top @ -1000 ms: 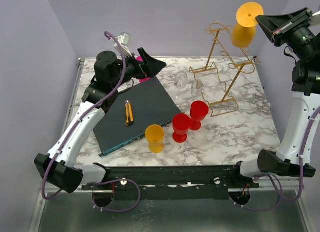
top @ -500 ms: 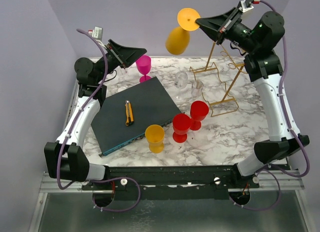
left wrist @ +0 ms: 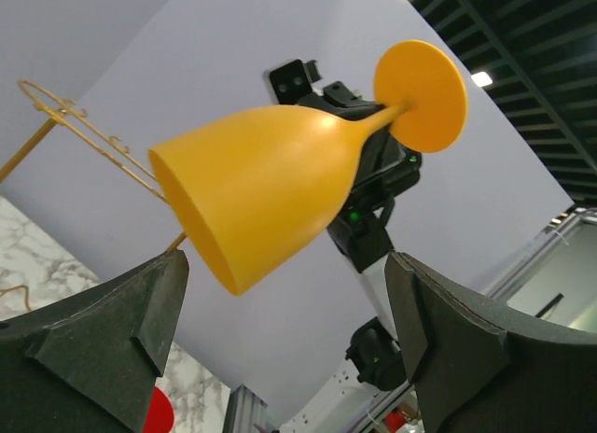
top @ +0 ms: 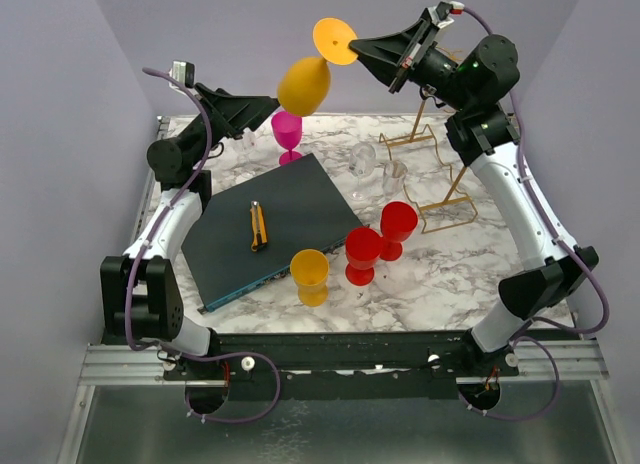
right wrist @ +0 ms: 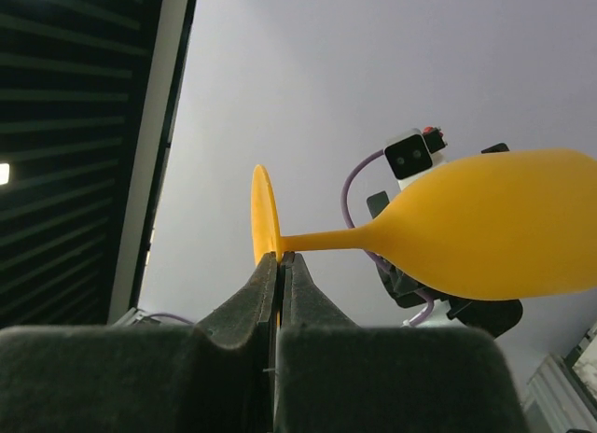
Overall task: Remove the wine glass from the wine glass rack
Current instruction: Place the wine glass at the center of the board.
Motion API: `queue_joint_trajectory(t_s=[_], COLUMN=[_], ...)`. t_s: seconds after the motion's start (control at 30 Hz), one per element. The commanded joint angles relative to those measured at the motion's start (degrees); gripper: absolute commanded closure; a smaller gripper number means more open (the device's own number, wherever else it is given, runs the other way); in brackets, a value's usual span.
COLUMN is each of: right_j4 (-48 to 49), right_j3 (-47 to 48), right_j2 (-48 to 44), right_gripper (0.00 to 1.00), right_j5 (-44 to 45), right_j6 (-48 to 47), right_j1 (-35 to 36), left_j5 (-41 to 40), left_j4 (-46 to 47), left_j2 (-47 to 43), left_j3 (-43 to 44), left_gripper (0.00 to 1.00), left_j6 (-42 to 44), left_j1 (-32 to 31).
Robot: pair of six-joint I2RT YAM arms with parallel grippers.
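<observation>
**Lilac-walled cell, marble counter: glass is off the rack and in mid-air between the arms**

The orange wine glass hangs high over the counter's far edge, left of centre. It is well apart from the wine glass rack, which stands toward the far right corner with nothing of the glass touching it.

Right jaws are clenched on the rim of the foot disc. The right wrist view shows both fingers pinched there.

Left jaws are released and spread wide with nothing between them.

Key relation: the glass's long axis is tilted. The foot sits up and toward the right arm; the bowl slopes down and toward the left arm. In the left wrist view the bowl sits above and beyond the gap between the fingers, not yet inside it, with the rim angled toward the left finger.

My read: the left jaws are the nearer free ones, and only the bowl faces them. If this is a handover, they have to rise around the bowl. A smooth, rounded bowl could slip in that grip. The foot is already taken by its rim.
</observation>
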Motion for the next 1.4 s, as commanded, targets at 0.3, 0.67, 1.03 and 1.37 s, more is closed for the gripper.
queue_joint_trajectory(t_s=[0.3, 0.67, 1.03, 1.37], right_j4=[10.07, 12.81, 14.92, 8.01], right_j3=[0.07, -5.30, -9.89, -13.04], right_j2=[3.95, 1.37, -0.86, -3.49], right_gripper=[0.99, 0.99, 0.99, 0.51], right_j5=[0.00, -2.15, -4.53, -2.96], right_j6=[6.53, 7.19, 7.10, -1.11], right_j1=[2.37, 2.33, 2.35, 2.31], left_j5=[-1.07, -4.88, -4.82, -2.00], left_j4=[17.82, 19.77, 17.69, 9.89], left_j2=[2.42, 2.22, 0.75, -2.44], left_j3=[1.51, 4.62, 4.97, 4.68], left_gripper=[0.22, 0.37, 0.66, 1.00], left_j6=[-14.02, -23.53, -25.59, -21.17], left_j1=[0.38, 0.59, 0.74, 0.71])
